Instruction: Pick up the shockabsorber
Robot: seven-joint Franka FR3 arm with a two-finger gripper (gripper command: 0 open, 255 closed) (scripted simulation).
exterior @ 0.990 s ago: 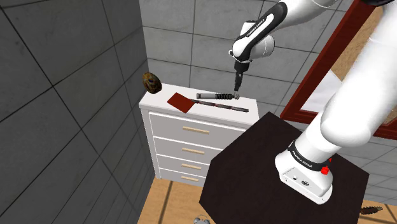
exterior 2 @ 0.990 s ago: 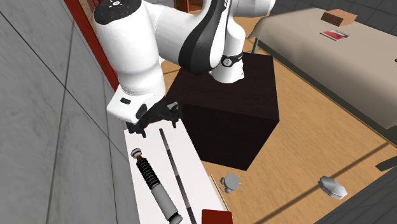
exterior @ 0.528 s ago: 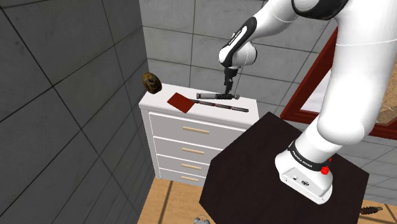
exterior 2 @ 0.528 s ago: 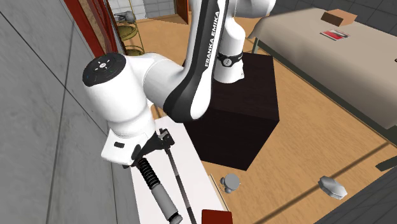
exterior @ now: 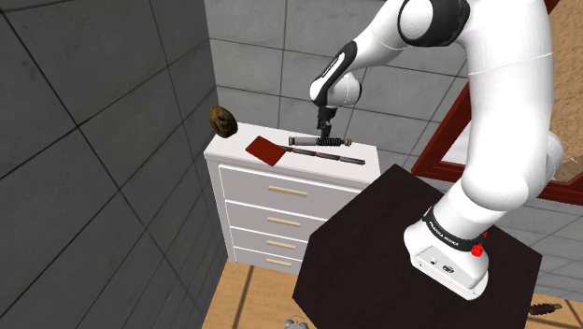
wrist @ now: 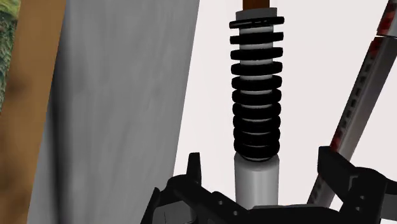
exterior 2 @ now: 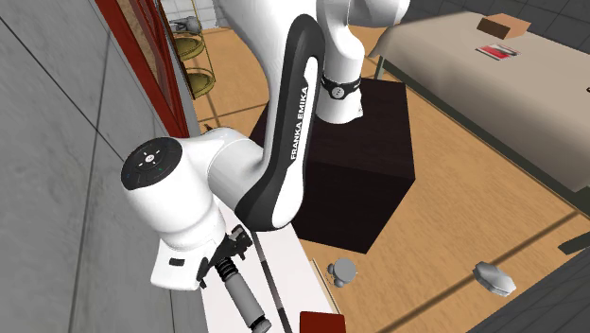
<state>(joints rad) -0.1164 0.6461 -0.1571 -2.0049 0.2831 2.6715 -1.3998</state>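
Jaws now lower, open astride the shockabsorber (wrist: 256,95) on the dresser (exterior: 271,210).

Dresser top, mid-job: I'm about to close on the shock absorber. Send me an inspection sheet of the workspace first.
Surface: white dresser top, level; drawers shut.
Job's things: shock absorber lies flat on the top, with a black coil over a grey body.
Clutter: long thin dark rod lies beside the shock absorber; separate flat red object next to the rod's end; brown round object at the dresser's back corner.
Grippers: gripper open, fingers on either side of the grey body, not touching it.
Cables: nothing seen.
Surroundings: grey tiled walls, wood floor, black stand, red frame, two small grey objects on the floor.
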